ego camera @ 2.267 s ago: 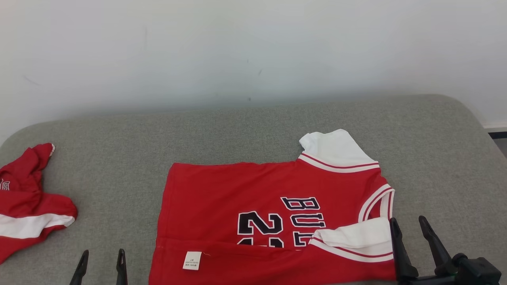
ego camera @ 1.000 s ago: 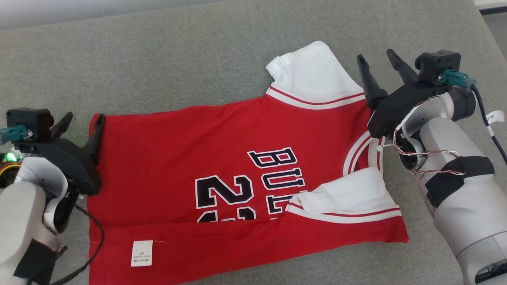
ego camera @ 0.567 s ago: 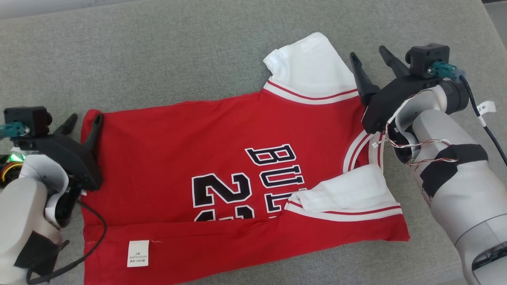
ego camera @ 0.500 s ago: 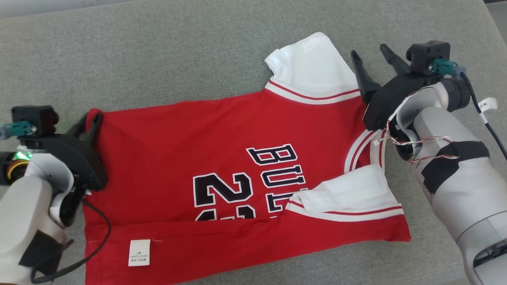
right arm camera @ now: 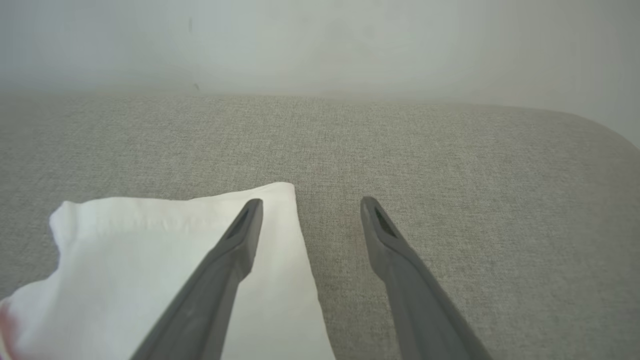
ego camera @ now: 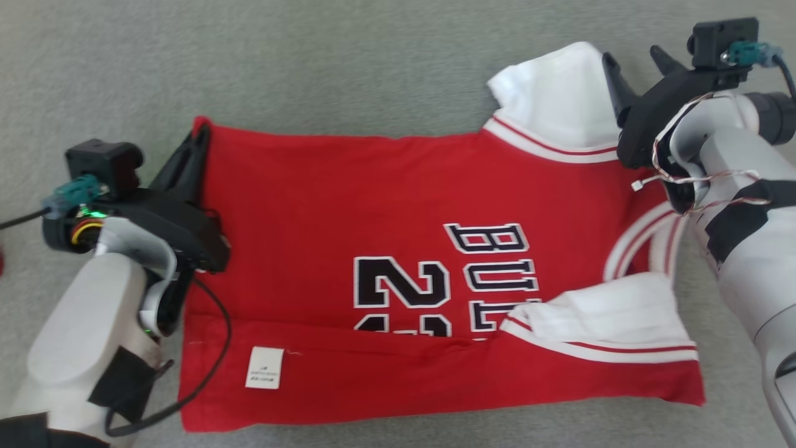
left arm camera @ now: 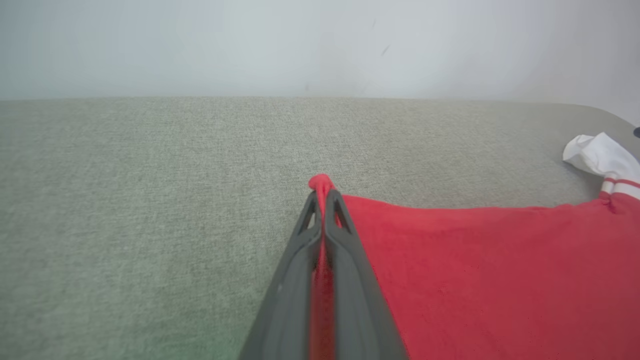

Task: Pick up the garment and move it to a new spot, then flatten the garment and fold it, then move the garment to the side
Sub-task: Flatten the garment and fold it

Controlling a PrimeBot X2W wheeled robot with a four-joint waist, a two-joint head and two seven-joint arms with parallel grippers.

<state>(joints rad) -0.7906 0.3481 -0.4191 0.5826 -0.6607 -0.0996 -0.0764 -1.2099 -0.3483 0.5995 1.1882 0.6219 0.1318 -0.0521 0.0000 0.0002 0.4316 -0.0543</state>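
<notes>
Left tool: closed, pinching the far left corner of the red basketball jersey, with red cloth showing between its fingers.
Jersey: lies flat on the grey fabric surface, bottom edge toward the robot's left and neck toward its right.
Near edge: folded up over the front, with a white care label on the fold.
Near white sleeve: folded inward across the black lettering.
Far white sleeve: spread flat at the far right.
Right tool: fingers spread wide and holding nothing. One finger is over the far sleeve's outer edge, the other over bare surface just beside it. Contact cannot be told.
Pale wall: behind the surface.
</notes>
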